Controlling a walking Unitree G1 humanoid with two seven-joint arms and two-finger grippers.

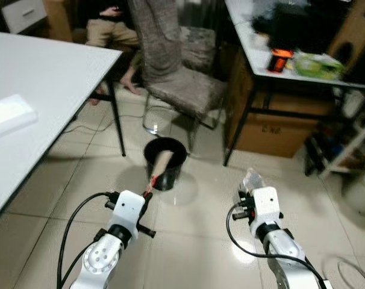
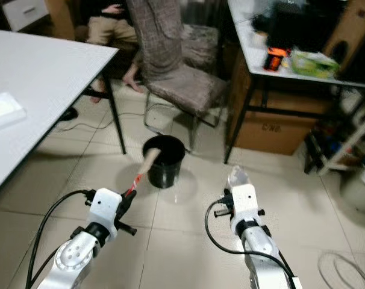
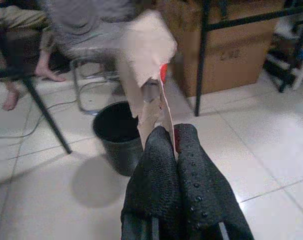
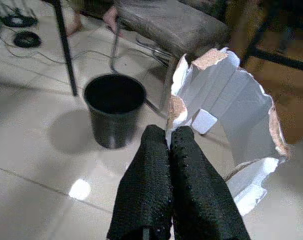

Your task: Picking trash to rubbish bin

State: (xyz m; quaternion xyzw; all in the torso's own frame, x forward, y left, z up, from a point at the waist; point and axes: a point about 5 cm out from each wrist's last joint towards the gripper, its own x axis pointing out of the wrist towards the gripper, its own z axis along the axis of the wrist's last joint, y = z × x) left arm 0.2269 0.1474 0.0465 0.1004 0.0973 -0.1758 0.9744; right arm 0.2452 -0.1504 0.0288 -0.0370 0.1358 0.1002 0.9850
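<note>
Left eye view: tiled floor [image 1: 188, 241], seen from above, both silver arms reaching forward.
Bin: black rubbish bin [image 1: 165, 161] standing upright on the tiles, in front of a grey fabric chair [image 1: 177, 78], between the white table's leg and the desk's leg.
Left gripper: left gripper [image 3: 167, 134] with its fingers pressed together on the lower end of a tan strip of cardboard [image 3: 146, 60] with a red edge.
Tan cardboard: pointing forward and up from the fingers, its far end above the bin's opening in the head views, close to the rim.
Right gripper: right gripper [image 4: 169, 137] with both fingers closed tight on the edge of a torn white piece of cardboard [image 4: 236, 110].
White cardboard: curled, ragged brown along its torn edges, held off the floor to the right of the bin and apart from it.
White table: white table [image 1: 32, 102] on the robot's left, a pale flat object lying on it.
Desk: dark-framed desk [image 1: 261, 54] on the right with clutter on top, including an orange item; brown box [image 1: 270, 129] beneath it.
Person: seated person [image 1: 110, 27] behind the chair, bare feet on the floor.
Cable: thin cable on the tiles near the table leg.
</note>
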